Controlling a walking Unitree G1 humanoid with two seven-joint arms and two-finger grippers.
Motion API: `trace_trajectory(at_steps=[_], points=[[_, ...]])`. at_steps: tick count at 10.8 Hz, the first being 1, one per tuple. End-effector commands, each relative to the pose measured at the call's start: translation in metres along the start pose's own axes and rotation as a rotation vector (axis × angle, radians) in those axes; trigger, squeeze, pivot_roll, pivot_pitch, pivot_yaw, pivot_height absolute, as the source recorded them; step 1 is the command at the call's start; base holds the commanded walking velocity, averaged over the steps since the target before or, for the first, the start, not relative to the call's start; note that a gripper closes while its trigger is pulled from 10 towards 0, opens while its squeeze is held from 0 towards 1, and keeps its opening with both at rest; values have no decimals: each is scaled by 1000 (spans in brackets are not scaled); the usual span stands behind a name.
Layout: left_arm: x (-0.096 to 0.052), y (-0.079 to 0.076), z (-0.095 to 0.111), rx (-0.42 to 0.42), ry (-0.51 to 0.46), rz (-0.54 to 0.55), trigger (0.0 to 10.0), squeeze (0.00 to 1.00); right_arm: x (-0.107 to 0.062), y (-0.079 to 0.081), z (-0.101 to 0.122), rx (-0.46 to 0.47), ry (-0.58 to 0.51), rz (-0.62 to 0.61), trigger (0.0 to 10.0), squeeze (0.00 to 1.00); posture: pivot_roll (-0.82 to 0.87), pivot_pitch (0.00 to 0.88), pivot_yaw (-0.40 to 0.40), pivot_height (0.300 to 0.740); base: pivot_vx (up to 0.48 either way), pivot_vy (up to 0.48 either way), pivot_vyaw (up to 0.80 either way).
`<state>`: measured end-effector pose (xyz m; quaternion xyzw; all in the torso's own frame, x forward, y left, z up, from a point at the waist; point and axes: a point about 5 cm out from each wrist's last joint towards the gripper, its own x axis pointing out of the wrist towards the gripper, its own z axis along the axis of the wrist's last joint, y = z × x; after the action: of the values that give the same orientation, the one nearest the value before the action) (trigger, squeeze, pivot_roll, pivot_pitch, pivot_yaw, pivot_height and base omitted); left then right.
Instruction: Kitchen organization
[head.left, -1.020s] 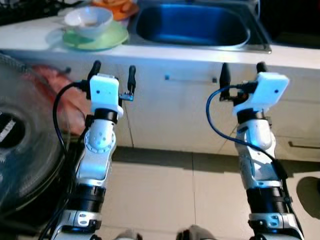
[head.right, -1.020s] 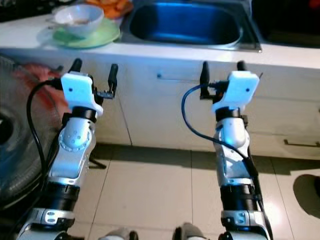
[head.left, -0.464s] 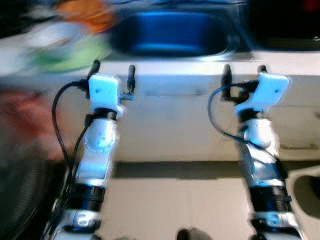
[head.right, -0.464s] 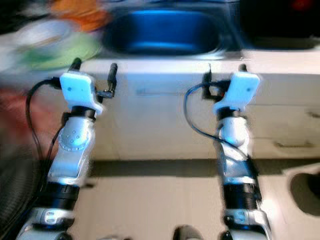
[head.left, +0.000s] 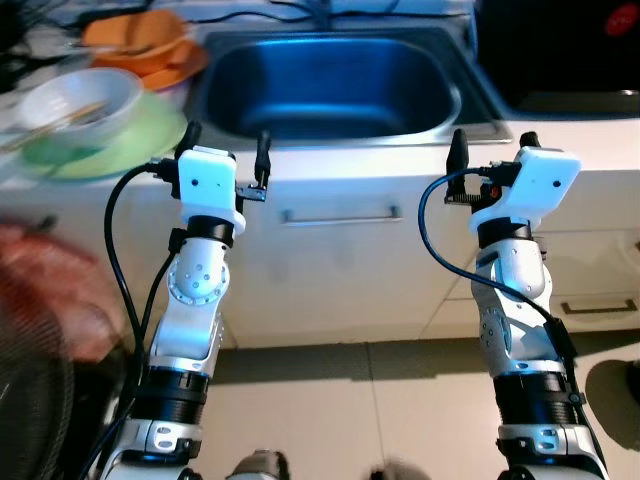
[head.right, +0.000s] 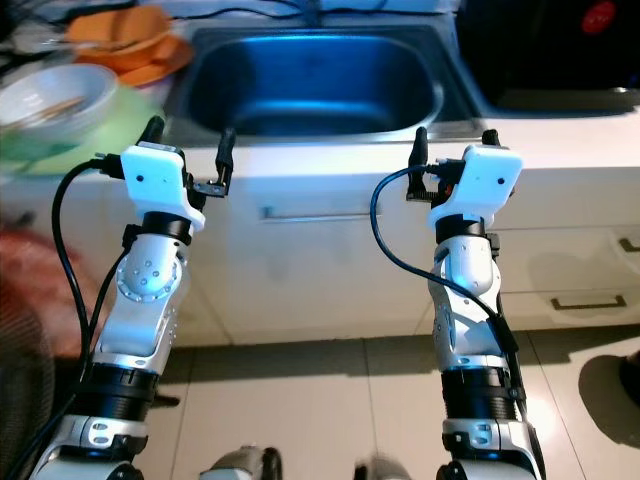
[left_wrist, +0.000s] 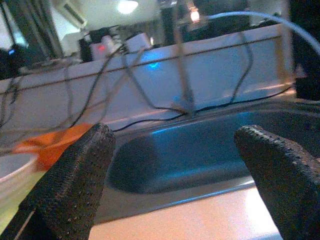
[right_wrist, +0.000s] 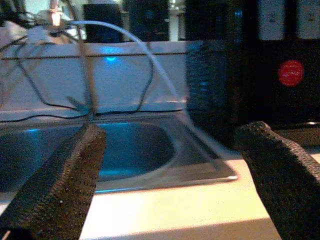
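Nothing organised yet, I judge: both my pincers, left (head.left: 226, 145) and right (head.left: 491, 150), gape empty before the sink (head.left: 330, 85), with dishes (head.left: 75, 105) left on the tabletop (head.left: 590, 150).

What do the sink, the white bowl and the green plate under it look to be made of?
Sink: likely stainless steel, brushed sheen with blue reflections. White bowl: probably glazed ceramic or melamine, smooth and glossy. Green plate: looks plastic or melamine, flat pastel colour; hard to confirm.

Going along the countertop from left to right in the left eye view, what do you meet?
White bowl on a pale green plate → orange dishes → stainless steel sink basin → black appliance with a red mark.
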<state>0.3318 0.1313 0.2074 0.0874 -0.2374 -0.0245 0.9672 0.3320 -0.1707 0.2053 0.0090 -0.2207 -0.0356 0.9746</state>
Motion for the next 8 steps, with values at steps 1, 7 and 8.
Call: trace_trajectory(at_steps=[1,7,8], points=[[0,-6,1,-13,-1,-19,10000,0,1,-3,3,-8,-15,-5,10000,0,16,145,8,740,398,0,800],[-1,-8,0,-5,-9,-33,10000,0,-1,-2,1,2,-6,5,10000,0,16,146,10,740,112,0,593],[-1,-8,0,-6,-9,-33,10000,0,-1,-2,1,1,-4,4,10000,0,17,146,9,740,0,0,456]])
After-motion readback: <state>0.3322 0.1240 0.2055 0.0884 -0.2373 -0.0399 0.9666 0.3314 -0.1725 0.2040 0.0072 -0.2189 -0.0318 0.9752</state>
